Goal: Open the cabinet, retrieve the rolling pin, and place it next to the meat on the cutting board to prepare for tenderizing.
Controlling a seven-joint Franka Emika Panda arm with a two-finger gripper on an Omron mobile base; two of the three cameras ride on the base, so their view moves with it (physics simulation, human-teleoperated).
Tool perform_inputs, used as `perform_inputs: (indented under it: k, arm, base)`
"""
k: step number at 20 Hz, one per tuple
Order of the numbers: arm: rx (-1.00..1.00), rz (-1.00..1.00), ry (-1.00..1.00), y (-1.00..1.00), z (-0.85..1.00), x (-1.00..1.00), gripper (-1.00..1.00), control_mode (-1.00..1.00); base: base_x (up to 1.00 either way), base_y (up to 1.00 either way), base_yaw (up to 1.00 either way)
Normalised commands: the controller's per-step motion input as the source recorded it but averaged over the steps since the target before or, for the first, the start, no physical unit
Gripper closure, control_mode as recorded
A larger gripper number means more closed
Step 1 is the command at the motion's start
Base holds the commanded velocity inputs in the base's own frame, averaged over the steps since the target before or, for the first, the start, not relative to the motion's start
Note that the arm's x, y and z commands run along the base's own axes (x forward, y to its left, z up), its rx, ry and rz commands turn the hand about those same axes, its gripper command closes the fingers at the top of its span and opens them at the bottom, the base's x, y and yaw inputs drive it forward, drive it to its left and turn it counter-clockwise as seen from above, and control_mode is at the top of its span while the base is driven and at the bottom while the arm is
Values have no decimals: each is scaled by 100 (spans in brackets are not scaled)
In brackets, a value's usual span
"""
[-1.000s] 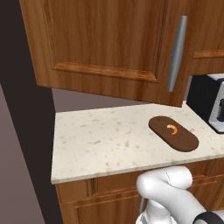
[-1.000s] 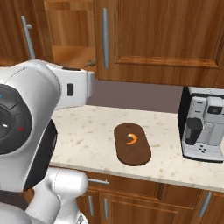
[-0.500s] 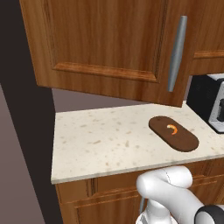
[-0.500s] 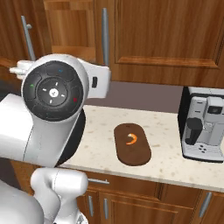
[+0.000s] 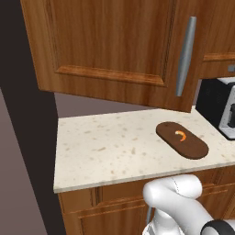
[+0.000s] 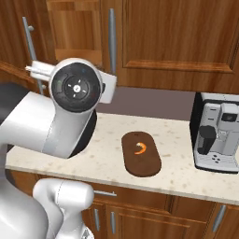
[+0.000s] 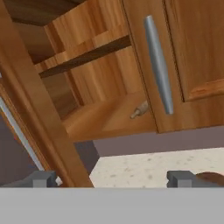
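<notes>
Rolling pin (image 7: 141,109): beyond my wide-spread, empty gripper (image 7: 112,178), on the open cabinet (image 7: 94,87) floor, one handle end pointing out from behind the neighbouring door; long axis otherwise hidden.

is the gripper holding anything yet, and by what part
Nothing is held. The gripper is open with its fingertips empty, facing the open cabinet; the rolling pin lies on the cabinet floor, untouched.

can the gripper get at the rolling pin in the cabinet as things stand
Probably yes: the cabinet door is swung open, and the rolling pin lies on the bottom shelf near the front edge. The gripper is open.
</notes>
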Motion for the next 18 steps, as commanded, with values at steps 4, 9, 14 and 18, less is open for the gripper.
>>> perform_inputs:
  k: [4,9,14,18]
  arm:
    - [19,4,6,0,-16,26,-100,-100]
    - [25,7,6,0,-2,30,-100,-100]
    - [26,8,8,-1,0,35,-100,-100]
    - [22,6,7,0,-1,41,-100,-100]
  base:
    - [0,0,0]
    - [0,0,0]
    - [0,0,0]
    - [0,0,0]
